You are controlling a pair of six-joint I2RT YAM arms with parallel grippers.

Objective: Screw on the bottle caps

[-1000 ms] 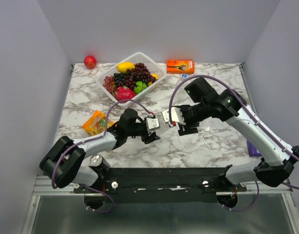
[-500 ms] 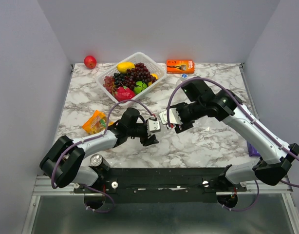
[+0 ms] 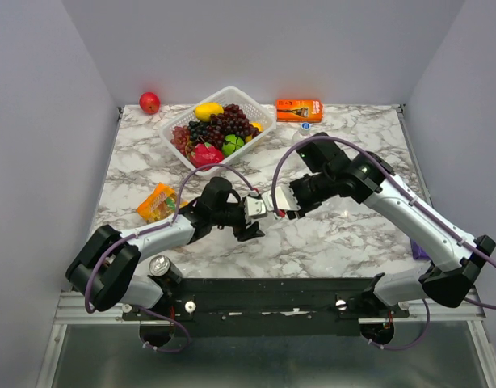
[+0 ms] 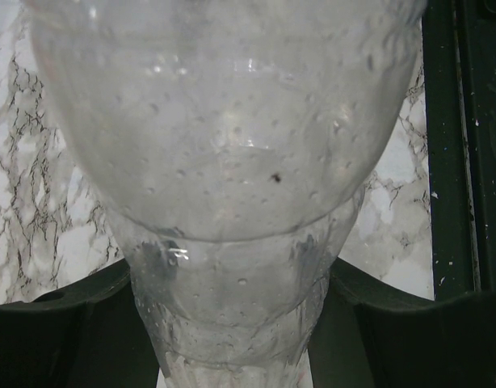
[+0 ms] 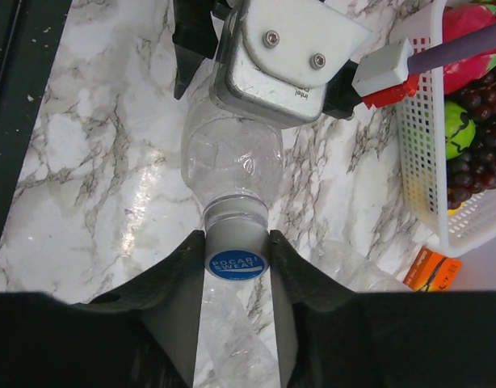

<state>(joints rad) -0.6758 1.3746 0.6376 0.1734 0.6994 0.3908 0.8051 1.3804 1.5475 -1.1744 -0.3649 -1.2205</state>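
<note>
Now my right jaws, narrow around the blue cap (image 5: 237,264), have crossed the gap: the cap sits at the neck of the bottle (image 5: 232,153) straight ahead, whose body my left jaws clamp over the counter (image 5: 94,162). Twisting should come next.

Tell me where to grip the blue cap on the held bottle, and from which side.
Grip the blue cap by its round side wall, one finger on each side, coming end-on from the mouth end along the axis of the bottle. The left gripper clamps the body, so only the neck end is free. The right gripper sits round the cap in just that way.
</note>
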